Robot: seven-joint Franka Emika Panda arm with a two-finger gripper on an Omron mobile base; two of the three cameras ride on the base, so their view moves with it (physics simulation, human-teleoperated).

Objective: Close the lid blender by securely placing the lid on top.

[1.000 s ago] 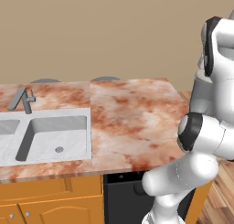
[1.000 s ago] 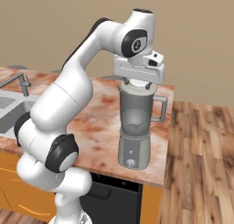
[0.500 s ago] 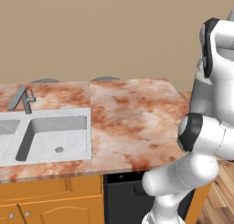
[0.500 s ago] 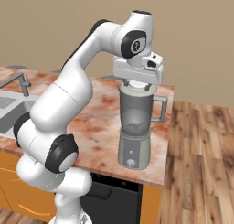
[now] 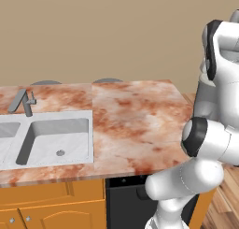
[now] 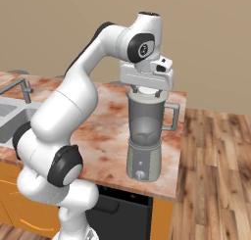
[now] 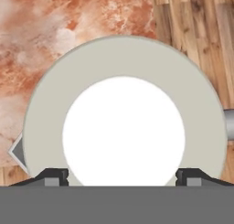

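The blender [image 6: 145, 138] stands near the right end of the counter [image 6: 105, 121], close to its front edge, its handle pointing right toward the wood floor [image 6: 215, 160]. The arm reaches over from the left and holds the gripper [image 6: 146, 91] straight down over the jar's mouth. The lid [image 7: 123, 113] sits between the fingers [image 7: 52, 176], which stand on either side of its white centre; from the right base camera the lid [image 6: 145, 90] shows as a pale sliver at the jar's rim, and whether it is seated there or just above cannot be told. The fingers appear wide open, with gaps between them and the lid's white centre. In the hand camera the lid covers the jar, with the spout tip poking out at left and the handle at right. The sink [image 5: 44, 141] and faucet [image 5: 22, 102] lie well to the left.
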